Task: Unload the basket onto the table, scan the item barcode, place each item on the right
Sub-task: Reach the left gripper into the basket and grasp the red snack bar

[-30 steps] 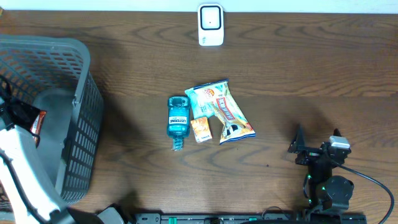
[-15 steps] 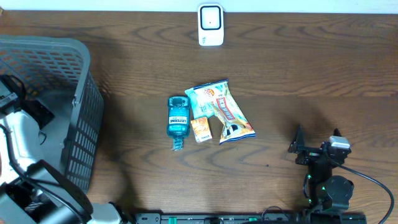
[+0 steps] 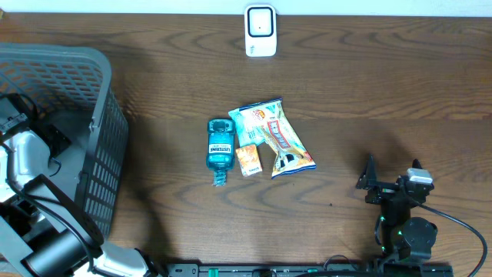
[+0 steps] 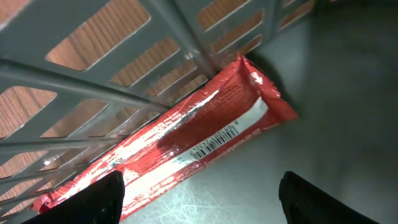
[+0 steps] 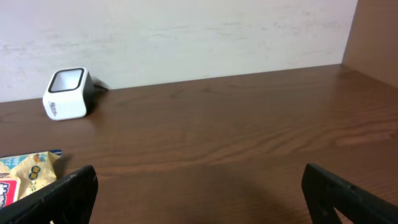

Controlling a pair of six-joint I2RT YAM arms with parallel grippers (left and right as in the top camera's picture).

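Left gripper [image 4: 202,196] gapes over red wrapper [image 4: 186,140] — corner hidden.

Your left arm [image 3: 27,165] reaches along the far left edge of the overhead view, wrist tipped downward. The left gripper [image 4: 202,199] has both dark fingers [image 4: 93,199] spread wide, with nothing between them. Your right arm [image 3: 407,231] sits folded at the lower right, its right gripper [image 5: 199,196] held level and facing forward, fingers [image 5: 68,193] fully apart and empty.

Basket [image 3: 105,146] left, scanner [image 3: 260,31] behind, bottle [image 3: 220,146], box [image 3: 248,160], snack bag [image 3: 277,137] centre, bar [image 4: 186,146] apparently in basket.
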